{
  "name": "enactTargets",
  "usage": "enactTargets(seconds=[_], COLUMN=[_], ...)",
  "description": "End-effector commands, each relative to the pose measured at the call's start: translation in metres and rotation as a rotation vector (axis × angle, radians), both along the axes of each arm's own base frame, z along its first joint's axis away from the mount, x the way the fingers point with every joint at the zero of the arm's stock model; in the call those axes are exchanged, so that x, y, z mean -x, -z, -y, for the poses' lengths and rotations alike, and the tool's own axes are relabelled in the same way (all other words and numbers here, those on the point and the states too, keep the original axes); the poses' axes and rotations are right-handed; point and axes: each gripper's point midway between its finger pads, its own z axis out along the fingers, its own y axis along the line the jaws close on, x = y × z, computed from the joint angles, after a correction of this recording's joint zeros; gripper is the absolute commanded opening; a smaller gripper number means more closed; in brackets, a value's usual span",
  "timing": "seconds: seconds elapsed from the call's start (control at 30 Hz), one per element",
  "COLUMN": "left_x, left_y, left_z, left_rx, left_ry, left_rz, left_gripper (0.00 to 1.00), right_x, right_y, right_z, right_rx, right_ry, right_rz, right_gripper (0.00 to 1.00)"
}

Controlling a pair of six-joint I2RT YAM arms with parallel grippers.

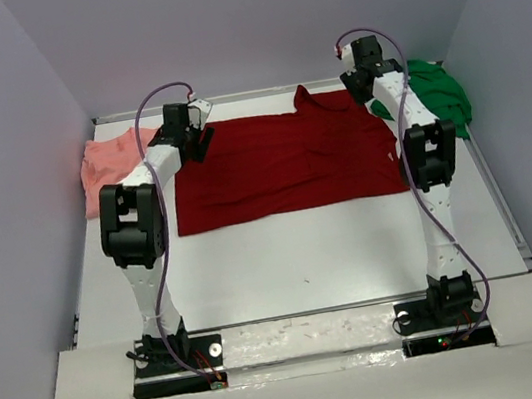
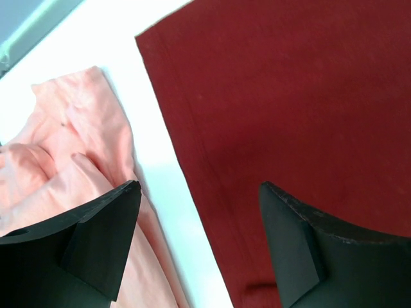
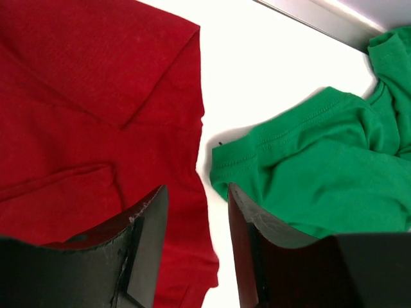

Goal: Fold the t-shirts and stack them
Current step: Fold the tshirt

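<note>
- The step in hand is judged to be the grasp on the red shirt (image 1: 280, 162), which is spread flat on the surface (image 1: 305, 254) – no fold toward the near edge is made yet, and nothing is stacked.
- The left fingers (image 2: 103, 237) are held wide: the red shirt's left edge is seen under the right-hand one, the pink shirt (image 2: 70, 147) under the left-hand one, and a bare strip of surface lies between.
- The right fingers (image 3: 144, 244) are set at a narrow gap. The red shirt's right edge is seen under the left-hand one and in the gap, and the green shirt (image 3: 321, 173) lies just beyond the right-hand one. No cloth is seen pinched; whether the tips touch it cannot be told.
- For the next move, only the red edge should be caught on each side, with the pink and green cloth left out, and both sides should then be lifted together.
- Counted: three shirts – one red, one pink, one green; two pairs of fingers, one pair per arm.
</note>
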Motion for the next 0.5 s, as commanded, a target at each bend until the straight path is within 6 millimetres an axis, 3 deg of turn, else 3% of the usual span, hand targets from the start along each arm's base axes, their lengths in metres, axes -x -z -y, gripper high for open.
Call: enactTargets(seconds=[0.0,0.03,0.3,0.47], left_x=[-0.034,-0.04,-0.07,-0.072], left_y=[-0.033,-0.04,-0.037,-0.024], left_z=[-0.01,-0.011,-0.022,-0.03], left_rx=[0.015,0.021,0.019,0.015], left_ry=[-0.078,-0.087,-0.154,-0.198], left_rz=[0.125,0.144,0.172,0.135], left_gripper=[0.86,0.86,0.86,0.86], right_x=[-0.015,-0.017,-0.03,-0.037], right_y=[-0.014,-0.012,0.002,0.012], right_z=[0.006,0.006,0.003,0.008], right_rx=[0.018,0.019,0.022,0.021], right_ry=[0.009,0.01,-0.012,-0.008], right_rz=[0.057,0.059,0.077,0.082], right_gripper=[0.45,0.45,0.45,0.46])
